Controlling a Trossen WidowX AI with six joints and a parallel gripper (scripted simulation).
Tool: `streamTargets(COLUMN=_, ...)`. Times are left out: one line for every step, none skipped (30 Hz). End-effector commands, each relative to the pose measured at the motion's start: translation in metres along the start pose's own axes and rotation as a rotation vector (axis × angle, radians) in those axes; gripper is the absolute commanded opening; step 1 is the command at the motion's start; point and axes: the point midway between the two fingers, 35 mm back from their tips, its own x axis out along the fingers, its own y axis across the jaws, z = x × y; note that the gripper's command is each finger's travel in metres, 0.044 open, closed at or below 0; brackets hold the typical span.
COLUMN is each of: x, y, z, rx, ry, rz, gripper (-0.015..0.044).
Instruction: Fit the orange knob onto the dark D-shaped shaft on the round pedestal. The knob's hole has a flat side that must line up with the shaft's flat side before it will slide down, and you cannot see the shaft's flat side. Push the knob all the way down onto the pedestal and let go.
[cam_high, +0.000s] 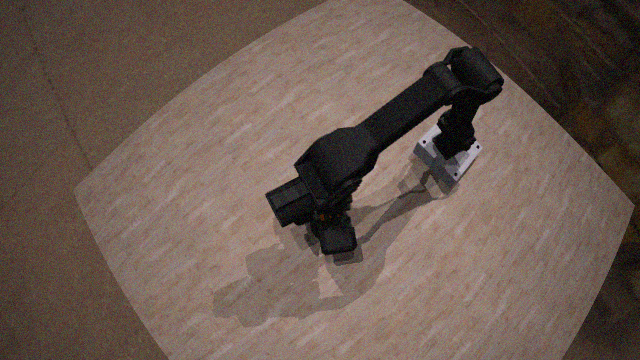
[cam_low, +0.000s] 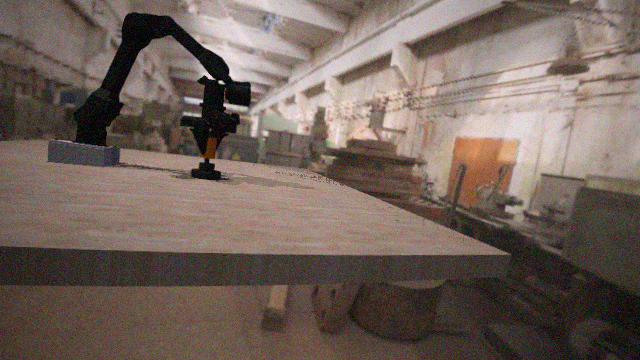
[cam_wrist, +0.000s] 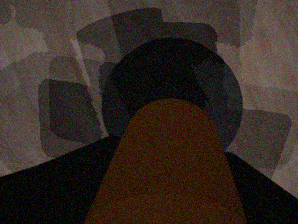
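Note:
The orange knob (cam_low: 211, 148) (cam_wrist: 167, 165) is upright in my gripper (cam_low: 208, 151) (cam_wrist: 170, 155), which is shut on it. In the top view only a small orange speck shows under the arm. The dark round pedestal (cam_low: 205, 174) (cam_wrist: 227, 100) stands on the table directly below the knob. In the exterior view a short length of dark shaft (cam_low: 207, 161) shows between the knob's bottom and the pedestal, so the knob is above the pedestal, not down on it. Whether the shaft's tip is inside the hole cannot be told. The shaft's flat side is hidden.
The arm's grey base block (cam_high: 436, 166) (cam_low: 83, 154) stands on the wooden table (cam_high: 480, 300) (cam_low: 300, 220). The arm reaches from it over the pedestal and casts shadows around it. The table's near edge shows low in the exterior view.

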Motion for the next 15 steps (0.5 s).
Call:
streamTargets(x=0.0006, y=0.0001, z=0.0001, rx=0.021, ry=0.0, rz=0.0, gripper=0.0)
streamTargets(x=0.0006, y=0.0001, z=0.0001, rx=0.04, ry=0.0, rz=0.0, gripper=0.0)
streamTargets(x=0.0007, y=0.0001, z=0.0001, rx=0.056, ry=0.0, rz=0.0, gripper=0.0)
streamTargets(x=0.0007, y=0.0001, z=0.0001, rx=0.062, ry=0.0, rz=0.0, gripper=0.0)
streamTargets(x=0.0007, y=0.0001, z=0.0001, rx=0.062, ry=0.0, rz=0.0, gripper=0.0)
streamTargets(x=0.0007, y=0.0001, z=0.0001, rx=0.062, ry=0.0, rz=0.0, gripper=0.0)
streamTargets(x=0.0007, y=0.0001, z=0.0001, rx=0.062, ry=0.0, rz=0.0, gripper=0.0)
streamTargets(x=0.0008, y=0.0001, z=0.0001, rx=0.054, ry=0.0, rz=0.0, gripper=0.0)
streamTargets(x=0.0008, y=0.0001, z=0.0001, rx=0.034, ry=0.0, rz=0.0, gripper=0.0)
streamTargets(x=0.0009, y=0.0001, z=0.0001, rx=0.015, ry=0.0, rz=0.0, gripper=0.0)
streamTargets(x=0.0009, y=0.0001, z=0.0001, rx=-0.001, ry=0.0, rz=0.0, gripper=0.0)
streamTargets(x=0.0009, y=0.0001, z=0.0001, rx=-0.007, ry=0.0, rz=0.0, gripper=0.0)
streamTargets(x=0.0009, y=0.0001, z=0.0001, rx=-0.007, ry=0.0, rz=0.0, gripper=0.0)
streamTargets(x=0.0009, y=0.0001, z=0.0001, rx=-0.007, ry=0.0, rz=0.0, gripper=0.0)
streamTargets(x=0.0009, y=0.0001, z=0.0001, rx=-0.007, ry=0.0, rz=0.0, gripper=0.0)
